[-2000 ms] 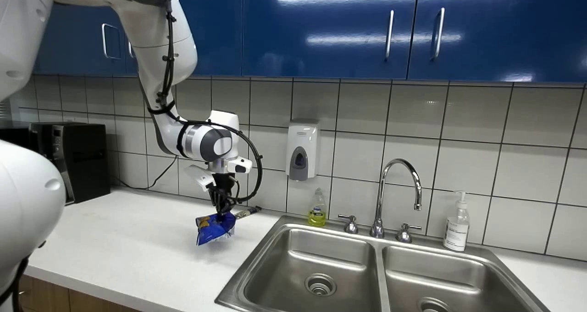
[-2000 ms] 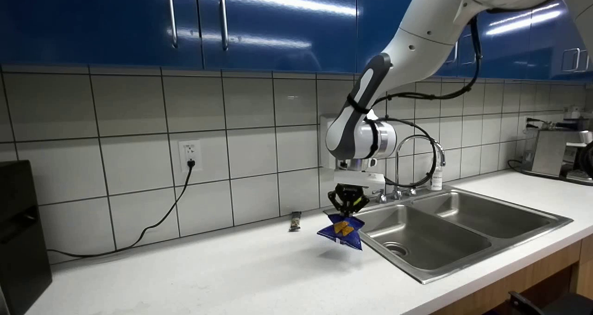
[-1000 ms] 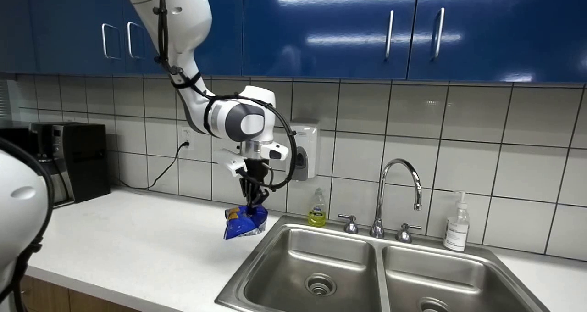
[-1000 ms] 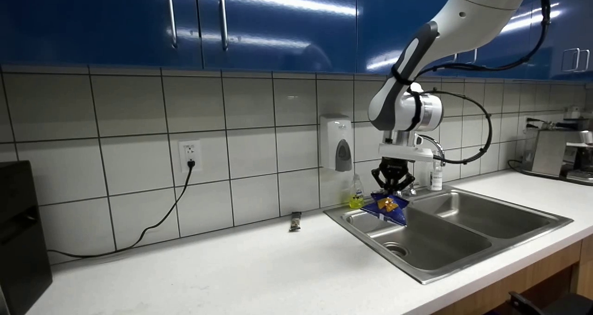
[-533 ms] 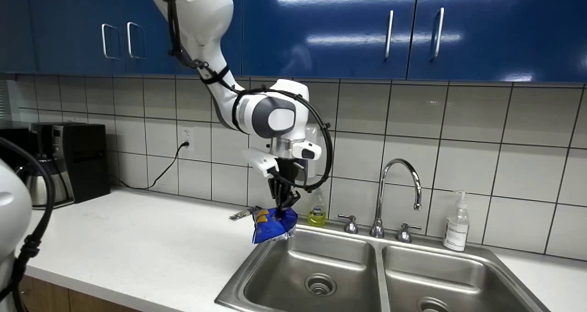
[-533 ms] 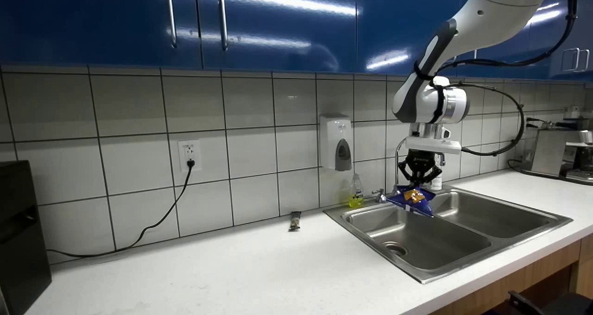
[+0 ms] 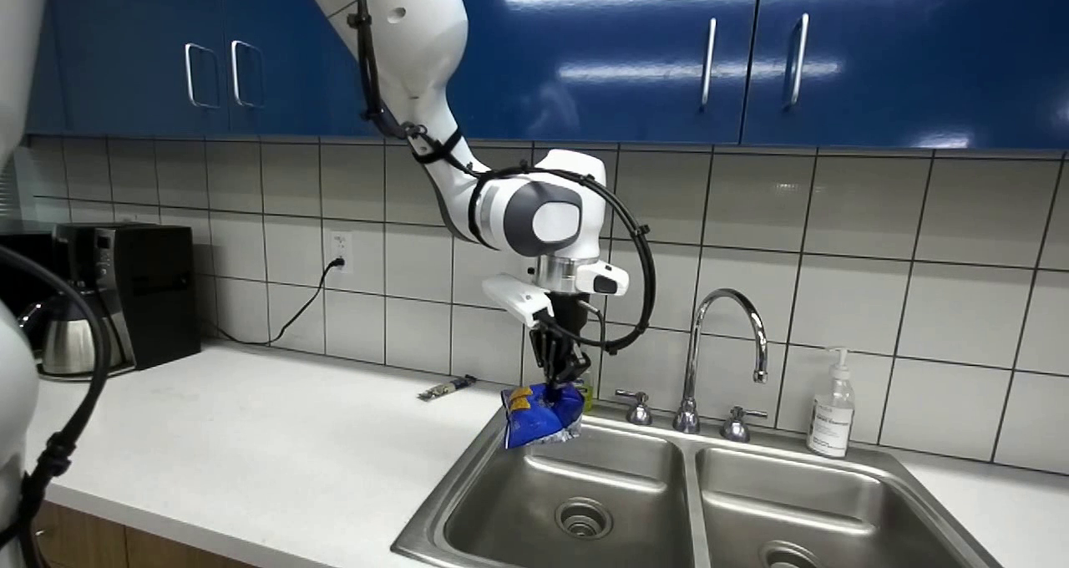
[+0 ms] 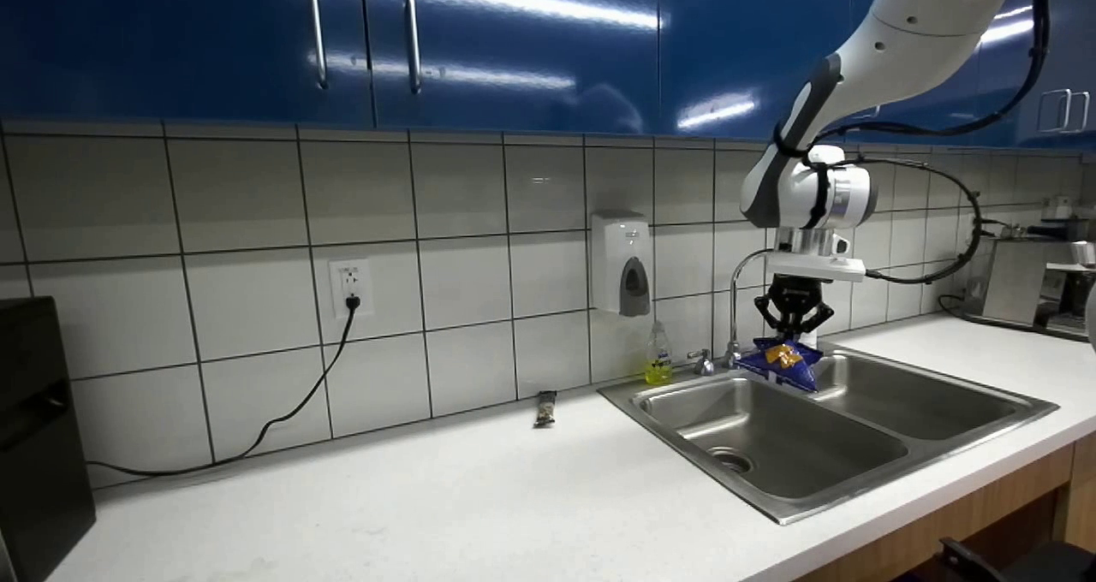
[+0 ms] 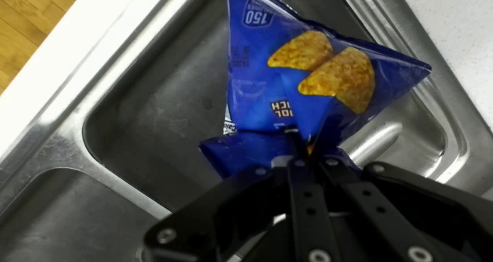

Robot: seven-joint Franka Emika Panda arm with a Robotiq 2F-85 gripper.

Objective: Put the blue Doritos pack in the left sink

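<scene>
The blue Doritos pack hangs from my gripper, pinched and crinkled between the fingertips. It is above the back left part of the left sink, clear of its floor. The pack, gripper and left sink also show in an exterior view. In the wrist view, the gripper is shut on the middle of the pack, and the left sink lies below it. The pack hides the drain there.
A tall faucet with handles stands behind the sinks. The right basin adjoins the left one. A yellow soap bottle stands at the back rim. A small wrapped bar lies on the counter. A pump bottle stands at the right.
My gripper has carried the blue Doritos pack from above the counter to above the left sink, rightward in both exterior views. It has stayed shut on the pack.
</scene>
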